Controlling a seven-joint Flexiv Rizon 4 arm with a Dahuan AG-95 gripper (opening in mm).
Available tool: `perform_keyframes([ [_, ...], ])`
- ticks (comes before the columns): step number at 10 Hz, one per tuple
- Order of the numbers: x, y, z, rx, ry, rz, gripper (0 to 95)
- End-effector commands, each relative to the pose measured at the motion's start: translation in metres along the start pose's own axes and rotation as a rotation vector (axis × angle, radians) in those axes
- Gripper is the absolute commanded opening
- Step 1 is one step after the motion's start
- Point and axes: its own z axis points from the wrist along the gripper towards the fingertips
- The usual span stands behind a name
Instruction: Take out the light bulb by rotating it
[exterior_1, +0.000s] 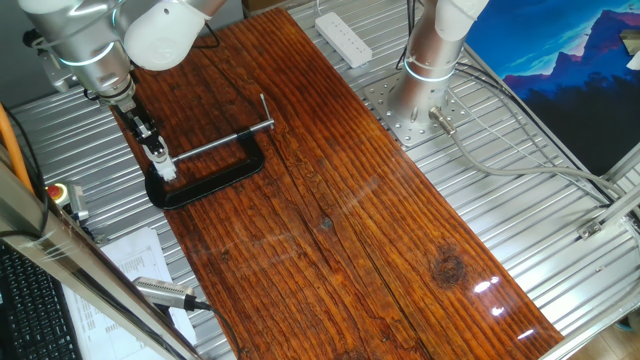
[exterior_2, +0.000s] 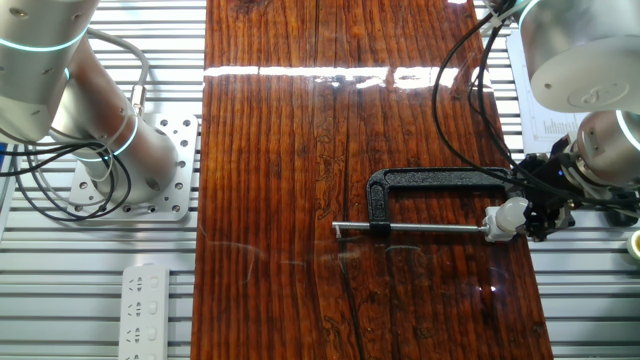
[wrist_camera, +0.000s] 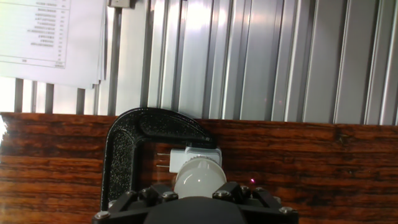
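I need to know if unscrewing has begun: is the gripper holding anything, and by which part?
The gripper appears closed around the light bulb, gripping its rounded frosted end, though the fingertips are hidden. The bulb is in the white socket held by the black C-clamp.

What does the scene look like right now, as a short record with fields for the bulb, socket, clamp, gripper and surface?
bulb: the light bulb, frosted white, seated in the socket, rounded end toward the hand camera
socket: small white socket held in the clamp
clamp: black C-clamp lying flat at the board's edge, steel screw rod pointing inward
gripper: gripper at the bulb; whether it grips cannot be told
surface: dark wooden board on a ribbed metal table
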Motion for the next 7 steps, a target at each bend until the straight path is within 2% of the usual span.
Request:
perform_keyframes([
  [1,-0.0005,-0.0018,0.0014,0.024,-0.030,0.009,38.0],
  [5,-0.0009,-0.0026,0.0031,0.023,-0.046,0.000,38.0],
  [7,-0.0010,-0.0024,0.0028,0.021,-0.042,-0.005,38.0],
])
